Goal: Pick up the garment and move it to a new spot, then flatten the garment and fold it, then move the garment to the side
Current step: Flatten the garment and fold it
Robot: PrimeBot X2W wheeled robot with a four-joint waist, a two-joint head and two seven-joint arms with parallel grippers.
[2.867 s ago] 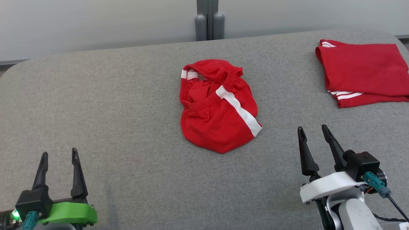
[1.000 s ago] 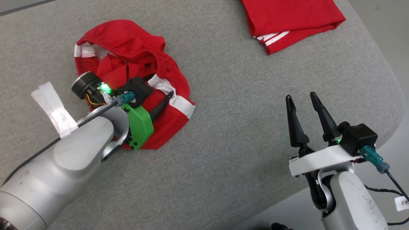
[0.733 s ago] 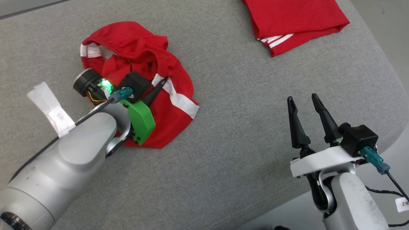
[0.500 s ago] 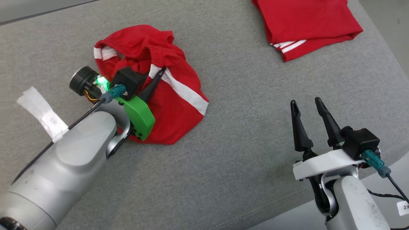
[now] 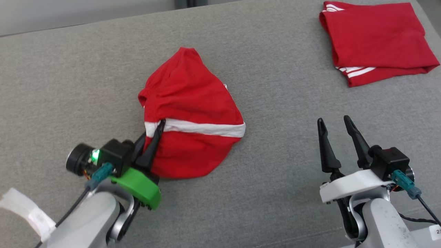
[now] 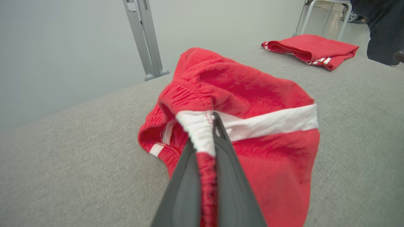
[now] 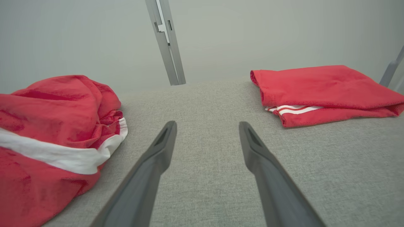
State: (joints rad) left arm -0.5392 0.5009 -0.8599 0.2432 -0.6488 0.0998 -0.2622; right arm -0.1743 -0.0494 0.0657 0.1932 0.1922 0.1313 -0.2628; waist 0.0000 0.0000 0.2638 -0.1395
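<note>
Clamping the garment [image 5: 193, 100] by its waistband, our left claw [image 5: 160, 123] is shut tight. In the left wrist view we see its two fingers [image 6: 235, 179] pressed together, with a ruck of red elastic and the end of the white band [image 5: 206, 128] pinched between them. Behind the fingers come the black camera block, a lit green lamp [image 5: 93, 155] and the green bracket [image 5: 137, 187], all low over the near left part of the table [image 5: 69, 86].

The garment lies crumpled near the middle of the table, a red mound with the white band running across it from our fingers toward the table's right side. Its far end rises to a blunt point. Most of it rests on the table's grey cloth; whether the pinched edge is lifted clear of the table we cannot tell.

Our right claw [image 5: 333, 119] hangs over the table's near right part, jaws spread wide with nothing between them, well apart from the garment.

At the table's far right corner lies a pile [image 5: 375, 41] of red cloth, folded flat, with white stripes showing along its near edge. Beyond the table's far edge a grey post [image 6: 143, 37] stands against a pale wall.
</note>
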